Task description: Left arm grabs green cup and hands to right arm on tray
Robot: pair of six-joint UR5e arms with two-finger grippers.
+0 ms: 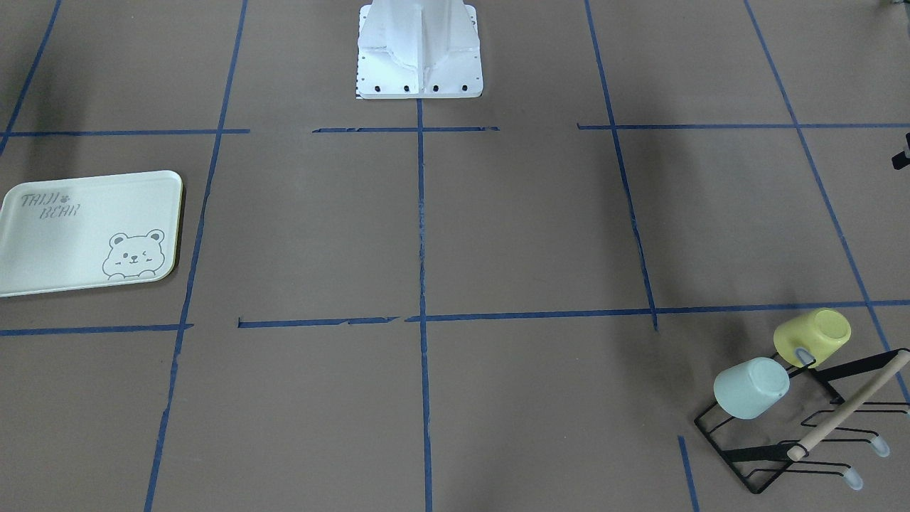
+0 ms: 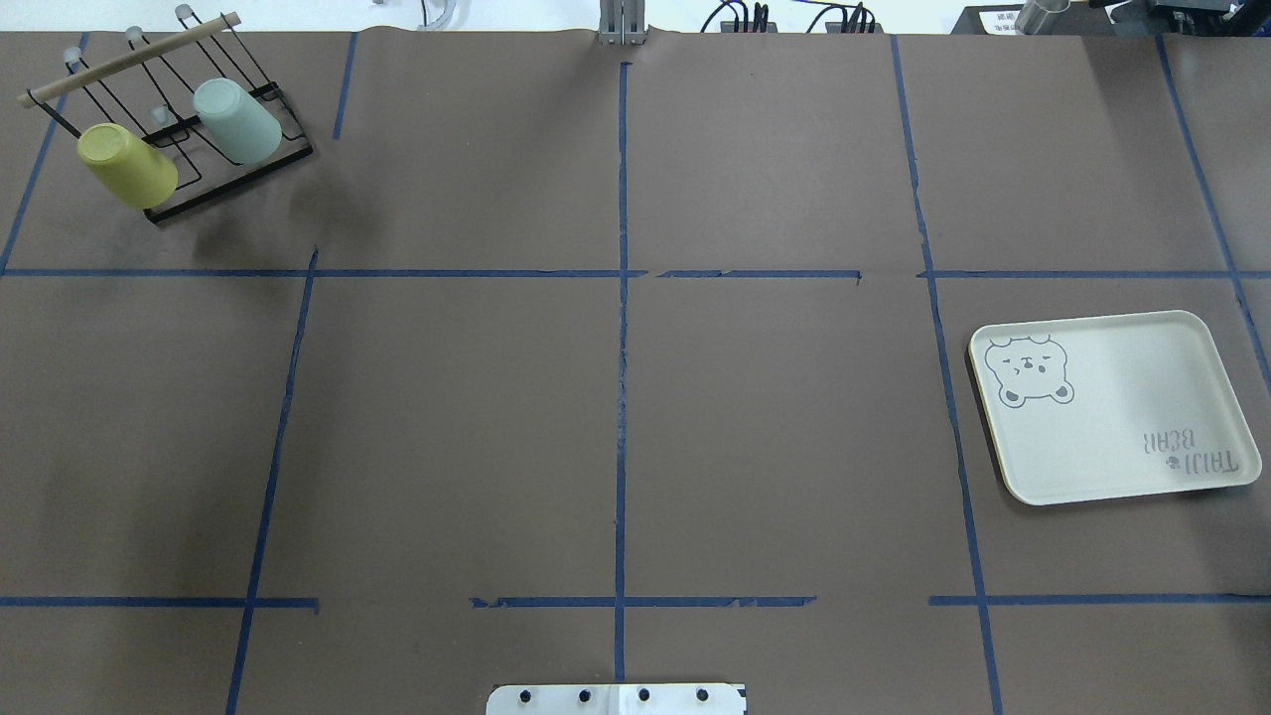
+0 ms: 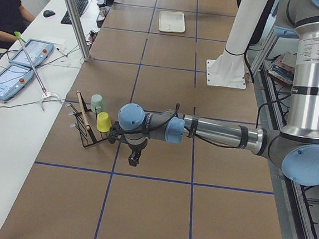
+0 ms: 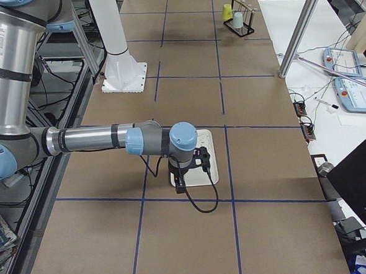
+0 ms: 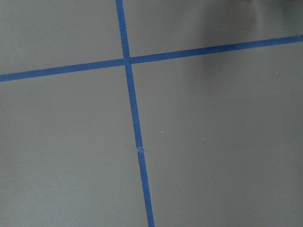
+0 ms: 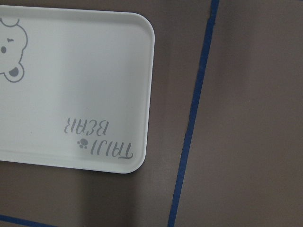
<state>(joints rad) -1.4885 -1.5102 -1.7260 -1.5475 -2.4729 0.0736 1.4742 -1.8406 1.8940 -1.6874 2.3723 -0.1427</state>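
**Green cup on the rack, tray bare, both hands off the cup**

You will find the green cup (image 1: 751,387) hung mouth-down and tilted on a prong of the black wire rack (image 1: 849,402). The rack stands at the far corner of the table (image 2: 447,417) on the robot's left. The yellow cup (image 1: 812,337) hangs on the same rack just beside it, tilted the same way. Nothing grips either cup.

The tray (image 2: 1112,397) lies flat on the robot's right side of the table, well apart from the rack. Only its bear drawing and "TAIJI BEAR" lettering show on it.

The left arm (image 3: 214,132) reaches out level above the table, with its left hand (image 3: 134,159) pointing down near the rack, on the yellow cup's side. It does not touch the rack or the cups. You see this hand only from the table's end, but its fingers are wide open. Its wrist camera shows bare table and a cross of blue tape (image 5: 135,123).

The right arm (image 4: 90,139) also reaches out level, and its right hand (image 4: 180,185) hangs over the tray. Its fingers are wide open too. Its wrist camera looks down on the tray's lettered corner, with a strip of tape running beside it.
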